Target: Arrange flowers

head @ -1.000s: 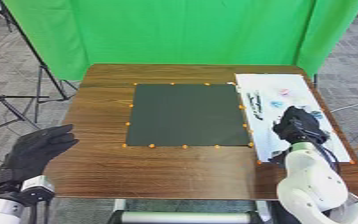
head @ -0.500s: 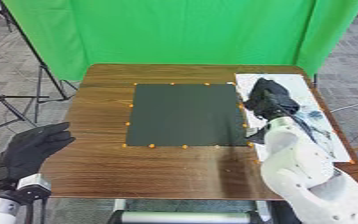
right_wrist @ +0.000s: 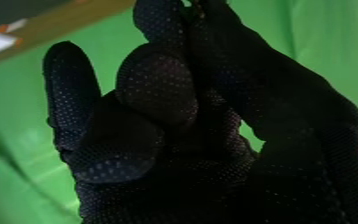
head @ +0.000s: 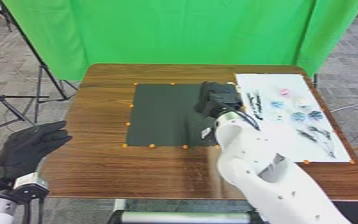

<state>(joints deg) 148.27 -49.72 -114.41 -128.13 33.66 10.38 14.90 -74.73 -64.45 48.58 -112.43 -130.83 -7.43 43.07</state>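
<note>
Right hand (head: 216,99), black fabric glove, is above the far right part of the dark, flat, square mat (head: 162,117). It is narrow; can't tell whether it is holding a flower. Its white arm (head: 246,160) comes in from the near side, over the table's right half. Left hand (head: 20,149), also black-gloved, is at the near left, by the table's left edge; wide, relaxed, nothing in it.

Flowers are on the white rectangular sheet (head: 269,81) at the table's right side. Pink bloom (head: 285,93) toward the far end; light blue bloom (head: 277,104) a bit nearer, cream bloom (head: 302,102) to its right. Mid-blue bloom (head: 298,116) and darker blue bloom (head: 316,115) nearer still, side by side. Thin grey-green sprigs (head: 317,136) lie on the near half. Dark slender stems (head: 254,104) lie along the sheet's left edge.

Mat is left of the sheet on the brown wooden table (head: 91,172), small orange markers (head: 131,105) along its edges. Green fabric curtain (head: 193,32) hangs behind the far edge. Black metal stand (head: 39,92) on the left.
</note>
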